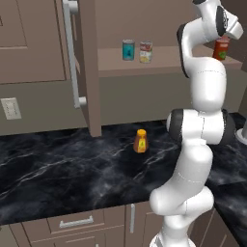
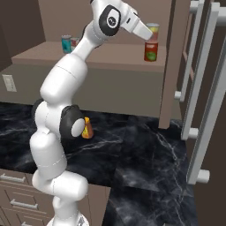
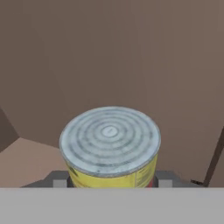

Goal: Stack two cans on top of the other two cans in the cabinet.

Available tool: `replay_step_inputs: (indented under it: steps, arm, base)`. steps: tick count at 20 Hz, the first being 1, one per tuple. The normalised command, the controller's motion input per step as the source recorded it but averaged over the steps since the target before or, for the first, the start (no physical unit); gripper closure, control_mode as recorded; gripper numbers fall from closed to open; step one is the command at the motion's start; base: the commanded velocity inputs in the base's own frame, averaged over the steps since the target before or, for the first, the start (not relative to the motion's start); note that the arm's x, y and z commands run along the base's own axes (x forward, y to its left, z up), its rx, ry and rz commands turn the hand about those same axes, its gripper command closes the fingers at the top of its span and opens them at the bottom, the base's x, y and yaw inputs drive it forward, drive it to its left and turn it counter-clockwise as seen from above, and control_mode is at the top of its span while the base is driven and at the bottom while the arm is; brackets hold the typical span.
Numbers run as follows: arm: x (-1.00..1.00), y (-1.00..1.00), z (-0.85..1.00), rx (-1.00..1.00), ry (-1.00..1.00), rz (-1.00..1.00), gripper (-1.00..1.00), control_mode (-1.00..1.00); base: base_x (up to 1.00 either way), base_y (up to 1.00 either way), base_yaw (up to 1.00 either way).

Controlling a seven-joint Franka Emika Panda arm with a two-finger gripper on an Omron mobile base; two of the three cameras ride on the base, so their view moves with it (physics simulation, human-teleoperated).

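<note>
You've got the yellow-label can (image 3: pixel 109 151) in the gripper (image 3: pixel 109 181). In the hand view the jaws sit against its two sides, closed on it, silvery lid facing the camera.

In the right base view the yellow-label can (image 2: pixel 152 31) hangs right above the red can (image 2: pixel 151 51), which stands at the right end of the shelf (image 2: pixel 110 57) inside the cabinet (image 2: pixel 174 62). Can't tell whether the two touch or there's a thin gap. From the left base view the arm covers most of that spot; just part of the red can (image 1: pixel 221 49) shows past the forearm.

My read: first stack is mid-placement. Coming in from above makes sense, since it keeps the fingers off the lower can's wall. The held can looks roughly centred over the red one, but check alignment before you let go; an offset rim will tip it.

The teal can (image 1: pixel 128 49) and the white-and-red can (image 1: pixel 146 52) stand side by side, near each other, at the left of the shelf, well apart from the red can. That pair is stack two: white-and-red onto teal.

The orange bottle (image 1: pixel 140 141) on the black counter (image 1: pixel 58 169) isn't part of this. The cabinet door (image 1: pixel 89 67) stands open on the left, handle (image 1: pixel 72 53) facing you; keep the elbow off it when you swing across.
</note>
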Motion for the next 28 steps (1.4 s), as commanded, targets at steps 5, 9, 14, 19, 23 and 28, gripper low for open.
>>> replay_step_inputs:
  steps: [5,9,14,19,23,28]
  arm:
    - [0.06,-0.05,0.0,0.07,0.0,0.0,1.0,-1.0]
    - [0.01,-0.05,-0.02,0.04,0.0,0.0,1.0,-1.0]
    - [0.06,-0.06,-0.01,0.01,0.0,0.0,1.0,-1.0]
    - [0.05,-0.07,-0.02,0.0,0.0,0.0,1.0,-1.0]
    - [0.04,-0.01,-0.07,0.0,0.0,0.0,-1.0,-1.0]
    - [0.04,0.0,-0.05,0.01,0.01,0.0,-1.0,-1.0]
  base:
    - [0.0,0.0,0.0]
    - [0.0,0.0,0.0]
    - [0.0,0.0,0.0]
    - [0.0,0.0,0.0]
    - [0.0,0.0,0.0]
    - [0.0,0.0,0.0]
